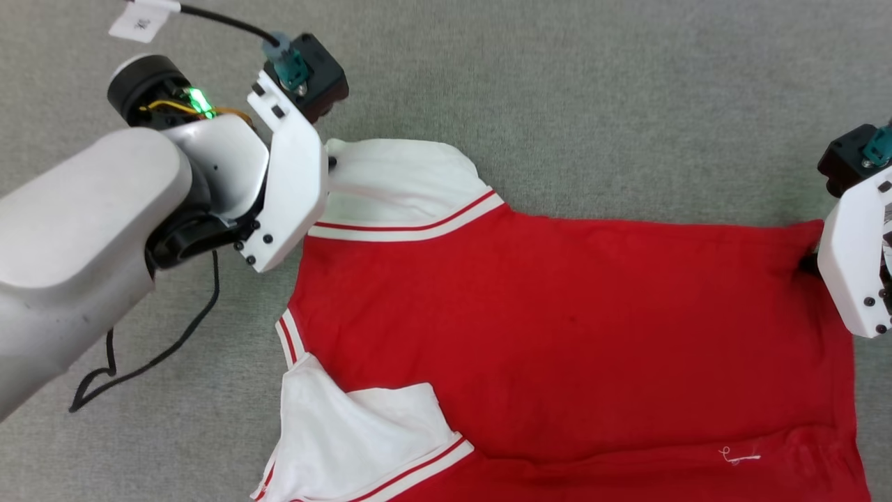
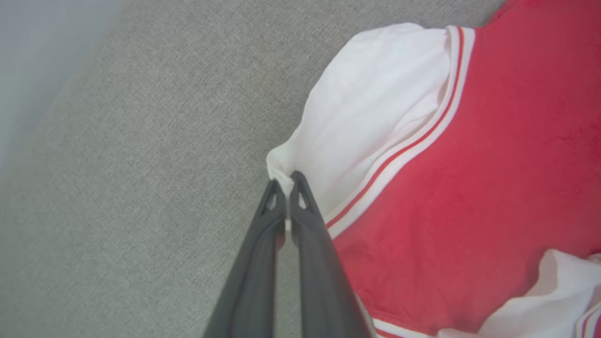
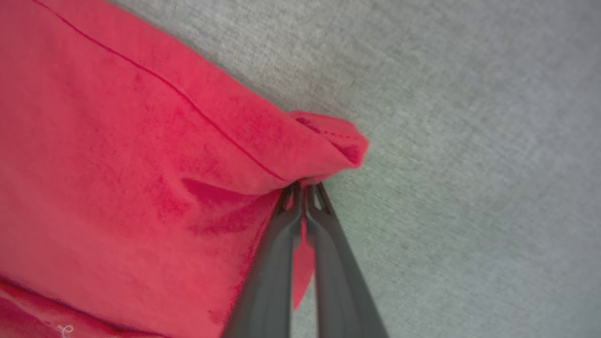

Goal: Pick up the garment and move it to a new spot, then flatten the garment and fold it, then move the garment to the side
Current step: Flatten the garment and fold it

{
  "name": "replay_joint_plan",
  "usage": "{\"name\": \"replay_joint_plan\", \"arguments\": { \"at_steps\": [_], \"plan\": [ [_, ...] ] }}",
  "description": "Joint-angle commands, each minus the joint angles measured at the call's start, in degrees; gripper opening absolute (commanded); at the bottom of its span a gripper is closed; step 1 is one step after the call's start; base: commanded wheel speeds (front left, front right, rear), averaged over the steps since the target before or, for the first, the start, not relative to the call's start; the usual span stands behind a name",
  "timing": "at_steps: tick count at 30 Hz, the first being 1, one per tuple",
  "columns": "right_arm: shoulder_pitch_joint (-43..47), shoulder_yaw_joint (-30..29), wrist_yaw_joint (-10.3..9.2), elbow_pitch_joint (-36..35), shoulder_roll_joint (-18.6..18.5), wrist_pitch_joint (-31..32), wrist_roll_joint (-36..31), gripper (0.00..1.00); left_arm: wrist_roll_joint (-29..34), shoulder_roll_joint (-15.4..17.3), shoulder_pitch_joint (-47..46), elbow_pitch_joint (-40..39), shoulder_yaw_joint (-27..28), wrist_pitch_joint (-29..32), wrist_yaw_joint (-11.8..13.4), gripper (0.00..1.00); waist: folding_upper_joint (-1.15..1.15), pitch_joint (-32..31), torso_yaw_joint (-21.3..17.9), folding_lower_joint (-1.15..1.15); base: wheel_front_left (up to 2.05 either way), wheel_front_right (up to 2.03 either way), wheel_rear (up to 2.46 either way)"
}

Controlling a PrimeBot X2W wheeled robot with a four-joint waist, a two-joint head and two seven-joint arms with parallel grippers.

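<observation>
The garment (image 1: 557,335), a red shirt with white sleeves and red-and-white stripe trim, lies spread on the grey surface with its plain side up; no lettering shows. My left gripper (image 2: 285,185) is shut on the edge of the far white sleeve (image 2: 375,108), pinching the white cloth between its dark fingertips. In the head view the left gripper (image 1: 330,164) sits at that sleeve's outer corner. My right gripper (image 3: 303,188) is shut on the red hem corner (image 3: 328,136), which bunches up over the fingertips. The right gripper (image 1: 808,265) reaches the garment's far right corner in the head view.
Grey carpet-like cloth (image 1: 592,104) covers the whole work surface. A black cable (image 1: 160,348) trails on it under my left forearm, and a white tag (image 1: 139,21) lies at the top left. The near white sleeve (image 1: 348,439) lies folded over the shirt's front edge.
</observation>
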Motion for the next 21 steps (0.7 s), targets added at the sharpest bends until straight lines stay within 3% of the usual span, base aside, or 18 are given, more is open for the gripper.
{"name": "replay_joint_plan", "arguments": {
  "at_steps": [1, 12, 21],
  "plan": [
    [0.4, 0.4, -0.03, 0.5, -0.2, -1.6, 0.4, 0.0, -0.3, -0.2, 1.0, 0.3, -0.2, -0.8, 0.0, 0.0, 0.0, -1.8, -0.1, 0.0, 0.0, 0.0, 0.0],
    [6.9, 2.0, -0.03, -3.3, -5.4, -14.5, 2.8, 0.0, -0.5, 2.2, 7.3, -2.5, -1.2, -4.7, 0.1, 0.0, 0.0, -11.5, 0.3, 0.0, 0.0, 0.0, 0.0],
    [18.5, 0.2, -0.03, -6.1, -7.3, -21.2, 3.0, 0.0, -0.7, 7.1, 18.7, -10.5, -1.6, -4.9, 3.3, 0.0, 0.0, -17.1, 0.8, 0.0, 0.0, 0.0, 0.0]
  ]
}}
